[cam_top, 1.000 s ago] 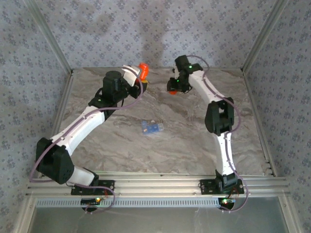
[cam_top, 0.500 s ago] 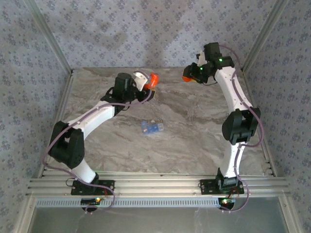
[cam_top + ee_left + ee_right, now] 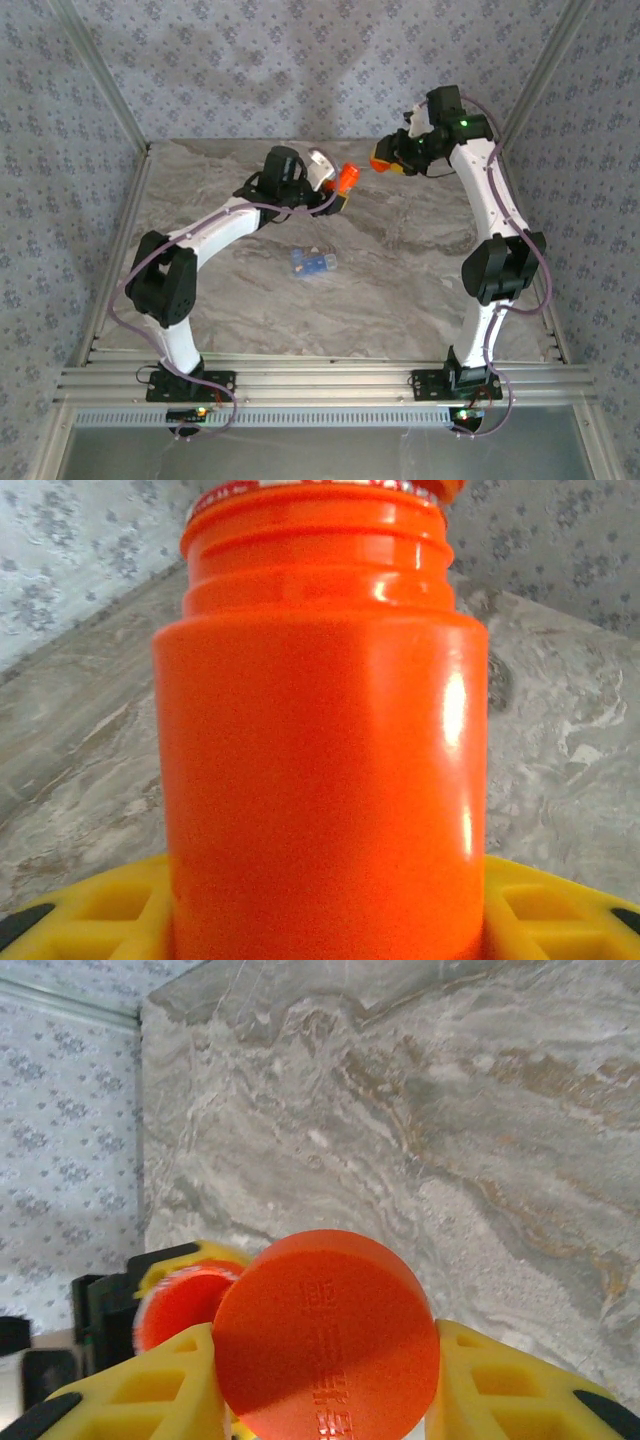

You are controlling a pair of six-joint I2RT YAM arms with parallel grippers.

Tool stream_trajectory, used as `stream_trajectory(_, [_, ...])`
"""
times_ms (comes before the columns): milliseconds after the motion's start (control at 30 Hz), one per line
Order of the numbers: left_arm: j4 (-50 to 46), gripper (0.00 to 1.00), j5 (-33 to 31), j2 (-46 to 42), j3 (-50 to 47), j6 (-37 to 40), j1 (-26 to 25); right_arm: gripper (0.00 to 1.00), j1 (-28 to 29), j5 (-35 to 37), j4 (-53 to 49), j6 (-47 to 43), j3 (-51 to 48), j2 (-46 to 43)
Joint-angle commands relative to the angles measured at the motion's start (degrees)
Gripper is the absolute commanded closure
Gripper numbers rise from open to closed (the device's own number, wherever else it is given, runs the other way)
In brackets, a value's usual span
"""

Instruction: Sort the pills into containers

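My left gripper is shut on the bright orange bottle, holding it tilted toward the right above the back of the table. In the left wrist view the bottle stands uncapped between my yellow fingers. My right gripper is shut on the red-orange cap, a short way right of the bottle's mouth. The cap sits flat between the right fingers, with the bottle's open mouth behind it. The pale blue container lies on the table in the middle. The pills are hidden.
The marble table is walled by patterned panels on the left, back and right, with metal posts at the corners. An aluminium rail runs along the near edge, carrying both arm bases.
The left arm has swung right with the bottle, from the back left toward the middle. The right arm lifted the cap up and back to the right, and is still moving.
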Motion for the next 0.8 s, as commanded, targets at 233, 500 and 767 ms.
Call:
stream_trajectory(233, [-5.87, 1.00, 0.43, 2.01, 4.02, 7.83, -1.71, 0.58, -0.54, -11.63, -6.81, -5.45, 3.98, 1.74])
stream_trajectory(500, [-6.71, 1.00, -0.70, 1.92, 4.28, 8.88, -1.84, 0.58, -0.34, -12.23, -8.11, -6.66, 3.36, 3.19])
stream_trajectory(767, [-7.24, 1.00, -1.06, 0.96, 4.72, 9.73, -1.87, 0.58, 1.20, -12.28, -8.76, -8.15, 1.68, 3.96])
